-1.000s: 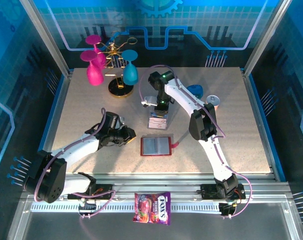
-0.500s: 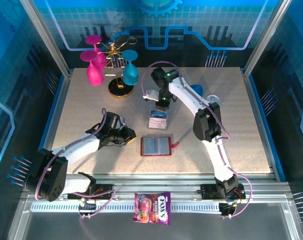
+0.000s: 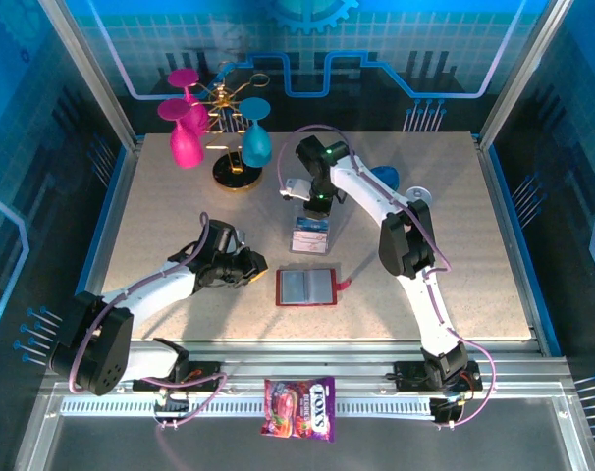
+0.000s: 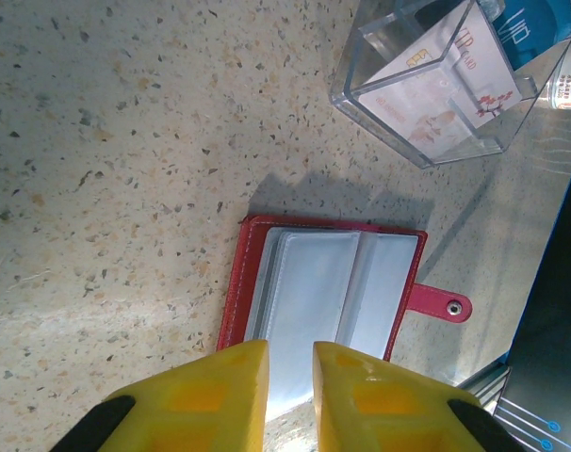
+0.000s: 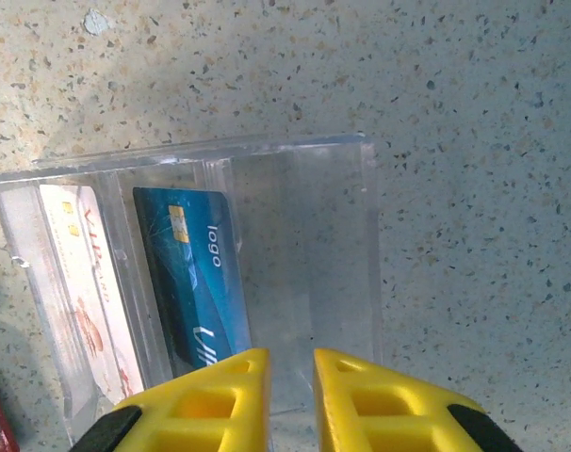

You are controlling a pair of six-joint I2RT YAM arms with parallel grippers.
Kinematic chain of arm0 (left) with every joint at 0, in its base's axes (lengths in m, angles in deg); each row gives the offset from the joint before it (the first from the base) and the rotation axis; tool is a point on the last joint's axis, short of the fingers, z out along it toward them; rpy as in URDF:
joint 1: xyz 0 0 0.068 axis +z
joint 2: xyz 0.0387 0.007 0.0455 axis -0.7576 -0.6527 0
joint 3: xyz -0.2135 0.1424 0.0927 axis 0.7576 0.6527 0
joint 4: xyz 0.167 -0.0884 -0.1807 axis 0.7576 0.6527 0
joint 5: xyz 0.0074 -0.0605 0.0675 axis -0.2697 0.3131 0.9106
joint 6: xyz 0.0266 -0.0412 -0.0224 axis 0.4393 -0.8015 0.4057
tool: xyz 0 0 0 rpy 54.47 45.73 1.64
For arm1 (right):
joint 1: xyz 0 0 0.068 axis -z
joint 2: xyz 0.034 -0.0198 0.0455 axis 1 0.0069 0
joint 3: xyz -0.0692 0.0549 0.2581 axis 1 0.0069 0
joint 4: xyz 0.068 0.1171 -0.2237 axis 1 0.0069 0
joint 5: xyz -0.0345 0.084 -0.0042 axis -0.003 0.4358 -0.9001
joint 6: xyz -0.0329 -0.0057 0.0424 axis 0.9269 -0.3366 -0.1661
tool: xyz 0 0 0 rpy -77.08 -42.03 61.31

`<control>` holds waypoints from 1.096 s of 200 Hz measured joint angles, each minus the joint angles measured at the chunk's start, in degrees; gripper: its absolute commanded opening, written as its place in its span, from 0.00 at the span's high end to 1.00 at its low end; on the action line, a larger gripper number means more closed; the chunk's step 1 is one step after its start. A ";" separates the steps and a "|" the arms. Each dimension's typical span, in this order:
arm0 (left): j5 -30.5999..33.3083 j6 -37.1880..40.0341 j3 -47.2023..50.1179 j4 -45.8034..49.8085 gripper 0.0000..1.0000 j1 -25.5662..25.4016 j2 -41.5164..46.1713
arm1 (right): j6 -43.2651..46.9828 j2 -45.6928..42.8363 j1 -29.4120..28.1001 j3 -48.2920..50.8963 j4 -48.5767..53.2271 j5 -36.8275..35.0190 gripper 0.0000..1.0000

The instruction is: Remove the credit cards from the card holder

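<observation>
Top external, surface (image 3: 474,255): speckled beige, closed in by metal rails (image 3: 307,348) at the front and sides. The widest bare stretch lies right of the right arm, with a narrower one along the left edge.
Glass rack (image 3: 229,147): in the far left corner, a gold stand with pink and teal goblets about it, well apart from everything else.
Candy bag (image 3: 299,407): off the surface on the front rail, between the two arm bases. It reads "FOX'S".
Clear box (image 3: 310,235): mid-surface, just beyond the card holder and not touching it, with bare room on both of its sides.
Card holder (image 3: 305,287): lies flat and open near the front edge, with a red rim, greyish sleeves facing up and the snap tab pointing right.
Credit cards: a blue card (image 5: 196,282) and a pale card (image 5: 83,282) stand side by side in the clear box. The blue one has a gold chip and the word "logo". The larger letters below are partly hidden, perhaps "UP".
Left pincer (image 4: 290,350): at the holder's left edge, fingers a narrow gap apart with nothing between them.
Right pincer (image 5: 291,356): over the box, fingers likewise slightly apart and gripping nothing.
</observation>
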 measured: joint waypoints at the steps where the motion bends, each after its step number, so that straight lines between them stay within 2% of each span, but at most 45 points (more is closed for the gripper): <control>1: -0.02 0.00 0.00 0.00 0.79 0.00 0.00 | 0.02 0.00 0.00 0.07 -0.04 0.00 0.78; 74: -0.24 -0.02 0.00 -0.07 0.79 0.04 0.00 | 0.04 0.00 -0.04 1.33 -1.14 0.04 0.67; 124: -0.63 -0.22 0.00 -0.94 0.79 0.04 0.00 | -1.07 -2.05 -0.04 4.07 -3.52 -0.02 0.65; 160: -1.49 -0.22 0.00 -2.14 0.79 0.04 -1.60 | -5.27 -9.11 -0.04 10.45 -8.17 0.79 0.65; 219: -3.30 -0.37 -0.35 -4.04 0.79 -0.37 -6.71 | -21.46 -24.13 -0.39 25.86 -17.64 10.43 0.72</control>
